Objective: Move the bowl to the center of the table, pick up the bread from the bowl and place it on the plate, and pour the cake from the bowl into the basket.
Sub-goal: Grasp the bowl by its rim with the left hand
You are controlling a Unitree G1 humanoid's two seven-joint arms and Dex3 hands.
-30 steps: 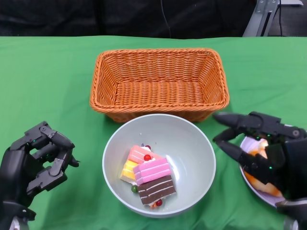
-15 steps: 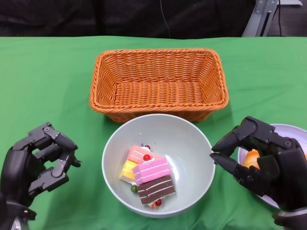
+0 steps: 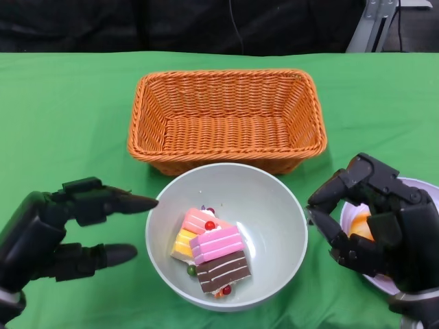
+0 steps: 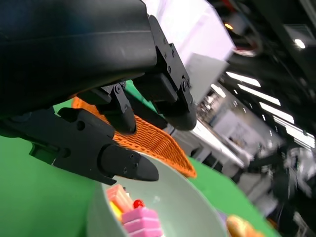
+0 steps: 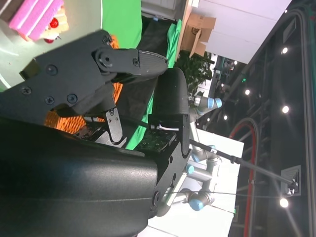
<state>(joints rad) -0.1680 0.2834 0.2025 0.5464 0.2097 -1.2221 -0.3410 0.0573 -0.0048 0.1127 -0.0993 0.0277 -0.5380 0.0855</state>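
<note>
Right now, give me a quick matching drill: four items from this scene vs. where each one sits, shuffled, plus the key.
Items
1. cake
2. basket
3. left hand
4. plate

Places
A. behind the bowl, nothing inside
B. partly hidden under the right hand
C. inside the bowl
D. open, fingers pointing at the bowl's rim

Pairs: 1-C, 2-A, 3-D, 4-B

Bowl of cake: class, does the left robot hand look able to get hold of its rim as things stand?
Probably yes. The left robot hand is open beside the bowl, its fingers spread towards the near rim, and nothing lies between them.
</note>
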